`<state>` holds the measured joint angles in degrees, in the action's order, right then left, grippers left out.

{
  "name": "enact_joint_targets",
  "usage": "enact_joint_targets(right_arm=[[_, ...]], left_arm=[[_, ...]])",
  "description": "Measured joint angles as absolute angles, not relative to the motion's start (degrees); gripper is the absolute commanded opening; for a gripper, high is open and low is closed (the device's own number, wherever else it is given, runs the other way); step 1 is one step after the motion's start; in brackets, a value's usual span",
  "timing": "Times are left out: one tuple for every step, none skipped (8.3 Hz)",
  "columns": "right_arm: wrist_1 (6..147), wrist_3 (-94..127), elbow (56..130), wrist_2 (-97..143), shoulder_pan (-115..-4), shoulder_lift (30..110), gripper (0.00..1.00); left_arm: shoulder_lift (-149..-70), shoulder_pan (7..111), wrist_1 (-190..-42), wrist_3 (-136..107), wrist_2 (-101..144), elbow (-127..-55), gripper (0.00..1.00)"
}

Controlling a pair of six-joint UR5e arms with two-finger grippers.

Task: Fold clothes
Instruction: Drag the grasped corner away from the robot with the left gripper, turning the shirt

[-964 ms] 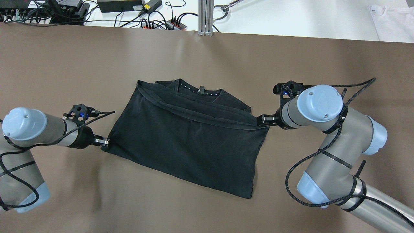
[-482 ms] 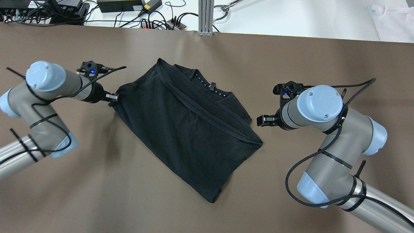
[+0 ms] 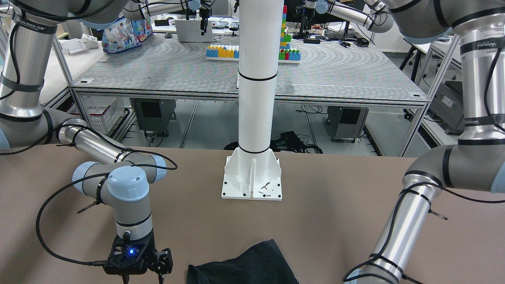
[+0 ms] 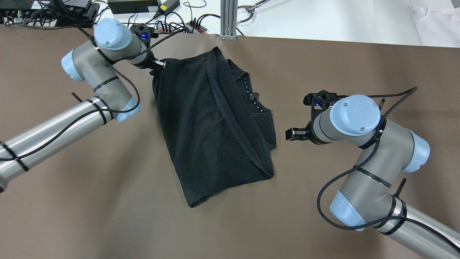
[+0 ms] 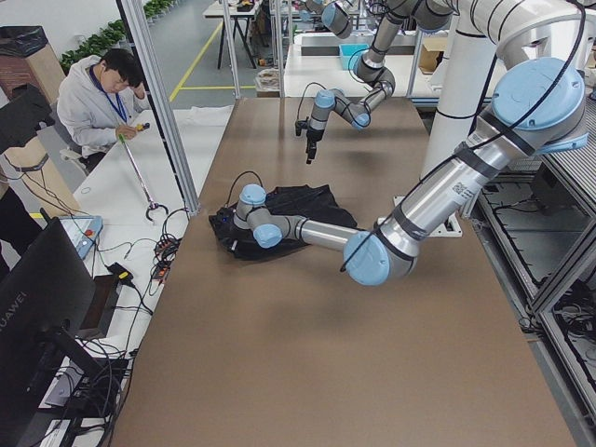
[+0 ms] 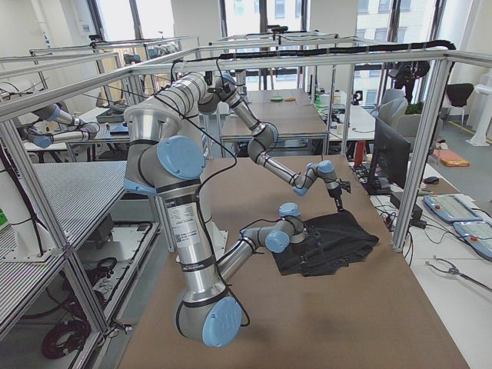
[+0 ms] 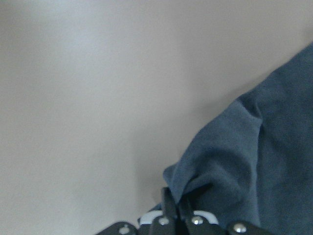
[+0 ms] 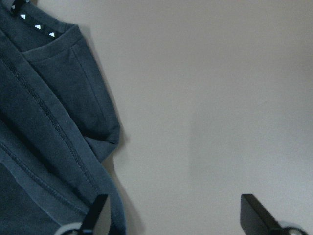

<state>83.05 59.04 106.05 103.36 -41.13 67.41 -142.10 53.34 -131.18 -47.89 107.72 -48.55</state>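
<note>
Item count: one garment (image 4: 201, 126), two arms, two grippers, one aluminium post (image 4: 228, 19) at the far edge of the table (image 4: 72, 201).

Garment: black, lying in loose folded layers on the table. Its far end lies just on the robot's side of the post, and it extends from there toward the robot. A hem band (image 4: 230, 118) runs lengthwise across it. A row of small white marks (image 4: 249, 94) shows at the collar, on the side right of the post.

Left arm: enters from the lower left of the overhead view. The forearm rises toward the far table edge, and the wrist turns toward the post. The left gripper (image 4: 158, 66) sits left of the post, near it, at the garment's far left corner. Its fingers (image 7: 171, 208) are pinched together on a fold of that corner.

Right arm: enters from the lower right, bent back on itself at the elbow, wrist pointing nearly straight down. The right gripper (image 4: 290, 133) is well to the right of the post and nearer the robot, pointing down at the table beside the garment's right edge without touching it. Its fingers (image 8: 254, 210) are spread wide and hold nothing; bare table shows between them.
</note>
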Motion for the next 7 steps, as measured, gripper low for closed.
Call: enact_joint_targets(right_arm=[[83.06, 59.05, 106.06, 103.36, -41.13, 67.41, 0.94], [83.06, 59.06, 106.07, 103.36, -41.13, 67.41, 0.94], [83.06, 59.06, 106.04, 103.36, -41.12, 67.41, 0.94], [83.06, 59.05, 105.97, 103.36, -41.03, 67.38, 0.94], [83.06, 59.00, 105.89, 103.35, -40.95, 67.18, 0.94], [83.06, 59.05, 105.80, 103.27, -40.86, 66.84, 0.94], [83.09, 59.33, 105.60, 103.15, -40.79, 66.40, 0.94]], left_arm=[[-147.88, 53.20, -131.28, -47.73, 106.54, -41.63, 0.00], [-151.00, 53.12, -131.39, -47.50, 105.99, -37.87, 0.99], [-152.30, 53.31, -131.48, -46.37, 105.74, -36.26, 1.00], [-152.77, 53.86, -131.52, -43.99, 105.81, -35.75, 1.00], [-152.76, 55.08, -131.47, -42.29, 107.07, -36.20, 1.00], [-152.63, 57.38, -131.39, -41.31, 111.34, -36.90, 1.00], [-151.75, 59.44, -131.35, -40.62, 115.77, -38.50, 1.00]])
